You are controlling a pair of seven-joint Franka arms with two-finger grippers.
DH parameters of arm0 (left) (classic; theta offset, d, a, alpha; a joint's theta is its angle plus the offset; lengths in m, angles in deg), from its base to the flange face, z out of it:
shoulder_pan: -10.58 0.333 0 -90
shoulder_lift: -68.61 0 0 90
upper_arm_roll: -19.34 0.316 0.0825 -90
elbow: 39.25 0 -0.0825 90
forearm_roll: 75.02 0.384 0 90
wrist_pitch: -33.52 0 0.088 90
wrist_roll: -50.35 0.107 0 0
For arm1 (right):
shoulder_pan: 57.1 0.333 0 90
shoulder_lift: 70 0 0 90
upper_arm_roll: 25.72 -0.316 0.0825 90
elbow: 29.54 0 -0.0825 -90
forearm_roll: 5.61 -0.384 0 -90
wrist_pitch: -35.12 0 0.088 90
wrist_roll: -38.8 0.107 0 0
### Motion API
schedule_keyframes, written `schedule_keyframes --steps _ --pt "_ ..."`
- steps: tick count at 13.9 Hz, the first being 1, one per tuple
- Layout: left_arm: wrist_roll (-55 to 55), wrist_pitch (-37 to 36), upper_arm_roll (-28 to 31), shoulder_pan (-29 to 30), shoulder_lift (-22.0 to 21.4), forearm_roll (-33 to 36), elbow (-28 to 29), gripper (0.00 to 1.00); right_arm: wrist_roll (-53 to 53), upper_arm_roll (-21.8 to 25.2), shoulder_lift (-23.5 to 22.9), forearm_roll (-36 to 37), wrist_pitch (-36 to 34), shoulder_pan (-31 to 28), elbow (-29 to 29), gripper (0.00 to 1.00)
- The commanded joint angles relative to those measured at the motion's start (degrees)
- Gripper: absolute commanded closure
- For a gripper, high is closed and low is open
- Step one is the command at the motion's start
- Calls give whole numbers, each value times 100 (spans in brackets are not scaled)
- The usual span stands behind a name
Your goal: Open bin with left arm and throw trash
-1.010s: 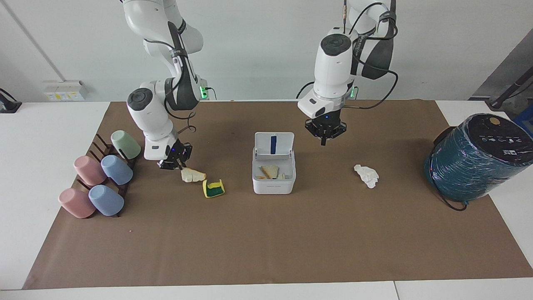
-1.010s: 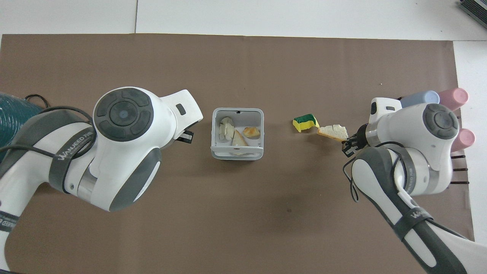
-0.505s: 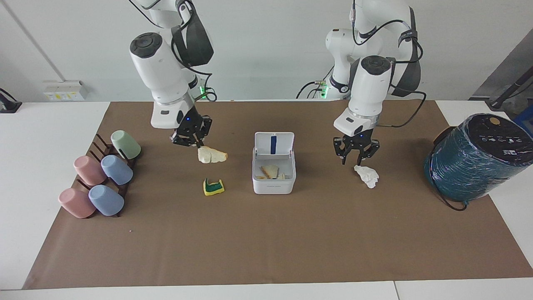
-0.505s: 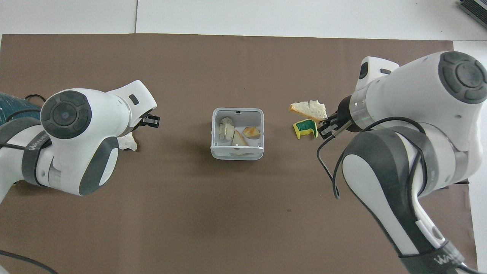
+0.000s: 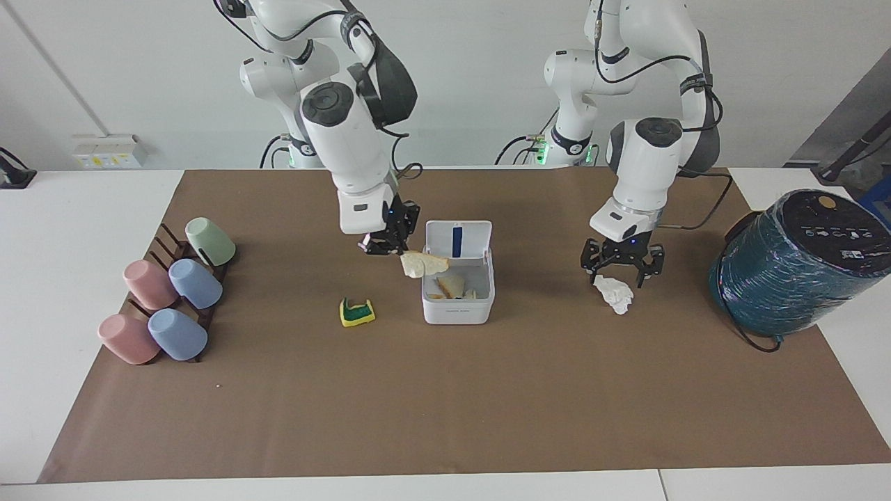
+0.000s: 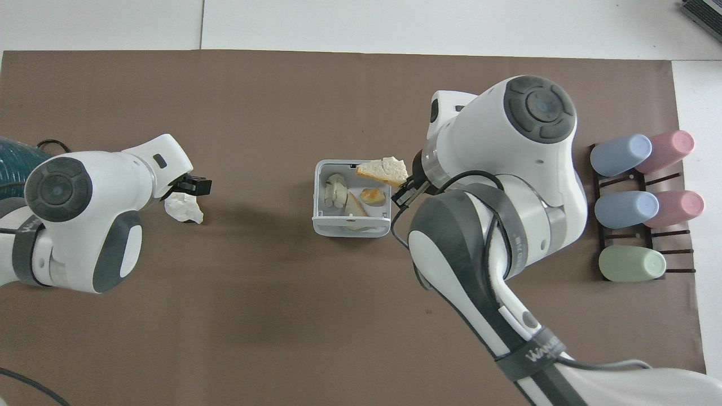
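Your right gripper (image 5: 398, 248) clamped on bread (image 5: 423, 264), long axis level, tip pointing over open bin (image 5: 458, 306). Left gripper (image 5: 621, 273) jaws apart, held well above paper wad (image 5: 613, 292).

Both arms: glossy white rounded shells with dark grey joint panels and dark round end caps. Black cables loop along the left arm (image 5: 644, 160) and the right arm (image 5: 344, 139), strapped by dark bands with pale lettering. Grippers are black. Green lights glow at both bases.
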Motion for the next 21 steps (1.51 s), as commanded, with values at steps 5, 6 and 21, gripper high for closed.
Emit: schedule_keyframes --steps 5,6,21 --pt "12 1320 -54 266 235 98 932 0 447 -30 -202 247 191 338 -101 100" --pt "3 1469 -54 292 218 98 1090 0 510 -30 -254 308 262 365 -92 100" --pt "-6 1500 -54 205 -177 98 1216 100 880 -30 -352 388 491 585 -48 61"
